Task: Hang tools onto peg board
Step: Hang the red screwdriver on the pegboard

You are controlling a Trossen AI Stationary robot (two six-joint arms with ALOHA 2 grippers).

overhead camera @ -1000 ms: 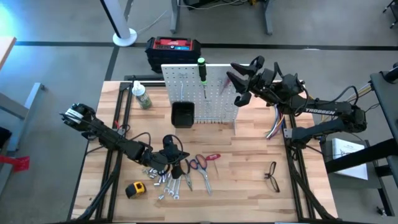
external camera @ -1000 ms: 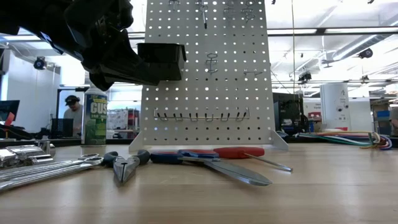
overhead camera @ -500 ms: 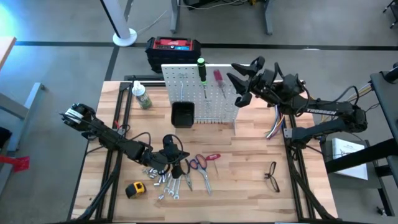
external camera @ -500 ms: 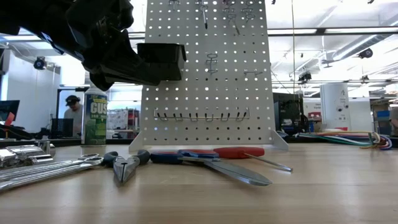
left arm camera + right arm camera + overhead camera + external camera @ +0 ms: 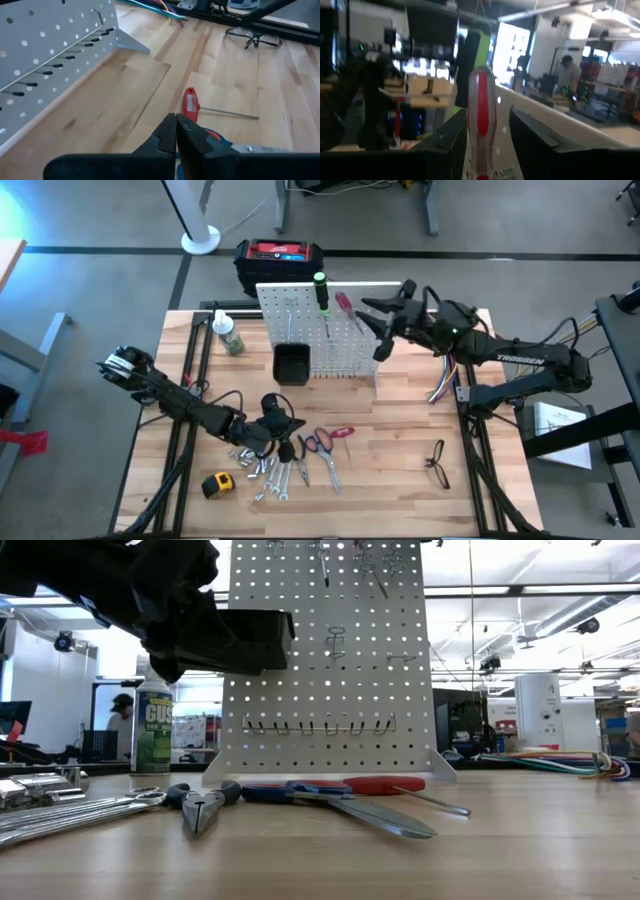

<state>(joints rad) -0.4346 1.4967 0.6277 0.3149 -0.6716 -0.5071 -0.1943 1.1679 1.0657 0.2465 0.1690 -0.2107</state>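
Taking the peg board point(image 5: 318, 330) as the landmark, the tape measure point(image 5: 218, 484) lies farthest to its front left, near the table point(image 5: 400, 450) edge. Beside it the wrenches point(image 5: 268, 472) lie in a loose pile, partly covered by the left gripper point(image 5: 281, 442), which hangs low in front of the board with its fingers clenched on nothing. In the low view this arm blocks part of the black bin point(image 5: 262, 638). Just right of that gripper lie the pliers point(image 5: 322, 444) and a red screwdriver point(image 5: 190, 105). On the board's top edge hang a green screwdriver point(image 5: 321, 292) and a second red screwdriver point(image 5: 345, 306). The right gripper point(image 5: 372, 326) hovers at the board's right end, fingers released either side of that red handle. The glasses point(image 5: 437, 462) lie well off to the board's front right.
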